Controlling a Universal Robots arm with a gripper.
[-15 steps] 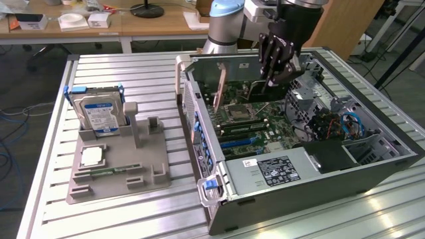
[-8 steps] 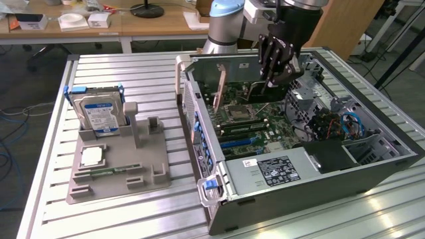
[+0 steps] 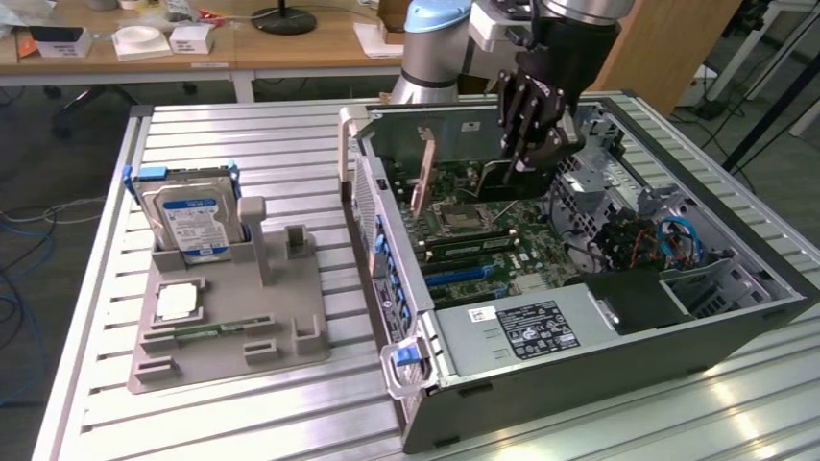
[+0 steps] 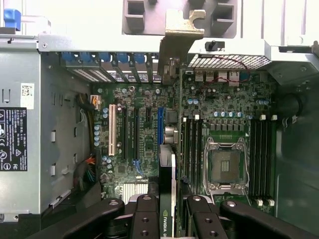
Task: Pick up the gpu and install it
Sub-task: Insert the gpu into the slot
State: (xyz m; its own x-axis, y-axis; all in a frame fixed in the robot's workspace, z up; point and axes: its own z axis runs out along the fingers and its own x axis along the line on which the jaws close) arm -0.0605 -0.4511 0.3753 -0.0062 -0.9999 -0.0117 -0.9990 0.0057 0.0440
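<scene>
Jaws clamp my gpu edge-on, its long axis reaching toward the case's rear slots, directly over the motherboard.

A ribbed metal surface gleams under bright overhead light. Behind it runs a wooden desk carrying white boxes and a black lamp base. Grey floor below, with loose cables trailing at the exterior view's left.
</scene>
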